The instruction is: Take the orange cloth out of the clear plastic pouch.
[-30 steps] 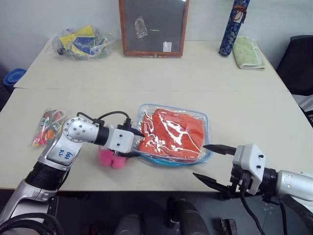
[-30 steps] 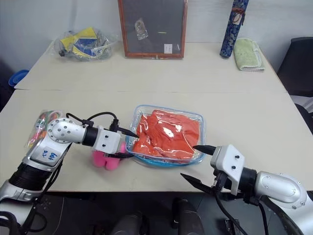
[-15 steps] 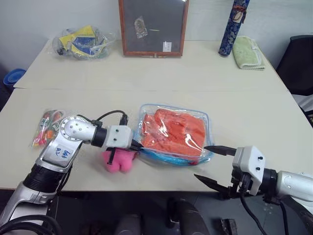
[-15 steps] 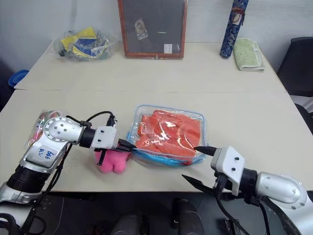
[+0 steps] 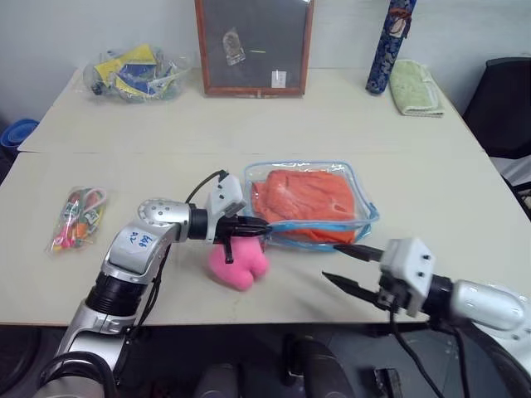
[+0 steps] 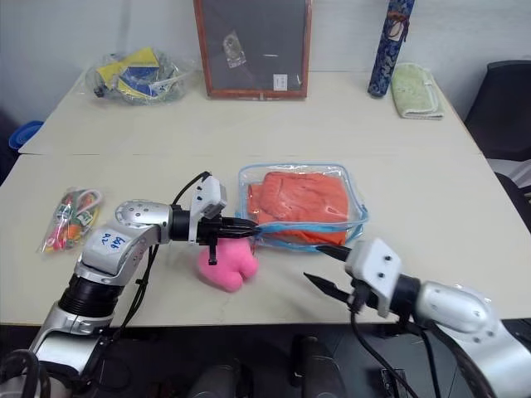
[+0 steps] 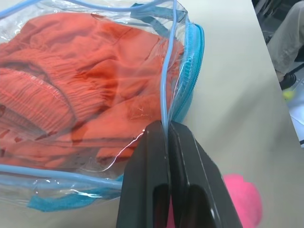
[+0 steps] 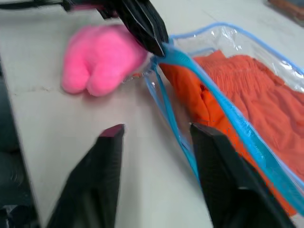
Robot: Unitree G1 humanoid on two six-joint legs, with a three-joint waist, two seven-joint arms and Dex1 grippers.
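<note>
I'm working over the worktop (image 5: 398, 149), with the clear plastic pouch (image 5: 362, 192) lying flat near its front edge and the orange cloth (image 5: 307, 197) still wholly inside it. The pouch's long axis runs side to side between my two arms, its blue zipper edge facing the front.

My left gripper (image 5: 255, 225) has its fingers (image 7: 183, 156) pressed together on the pouch's near left corner, pinching the clear film beside the zipper, so that end is anchored. The pink plush heart (image 5: 238, 261) sits just beside and under those fingers, touching the pouch corner.

My right gripper (image 5: 350, 266) hangs just in front of the pouch's zipper edge, fingers (image 8: 214, 166) apart and nothing between them. From those fingers the cloth lies straight ahead and slightly left, behind the raised zipper lip.

I judge the right arm is the one to reach in. Bare worktop lies to the right of the pouch and behind it; the front edge is close.
</note>
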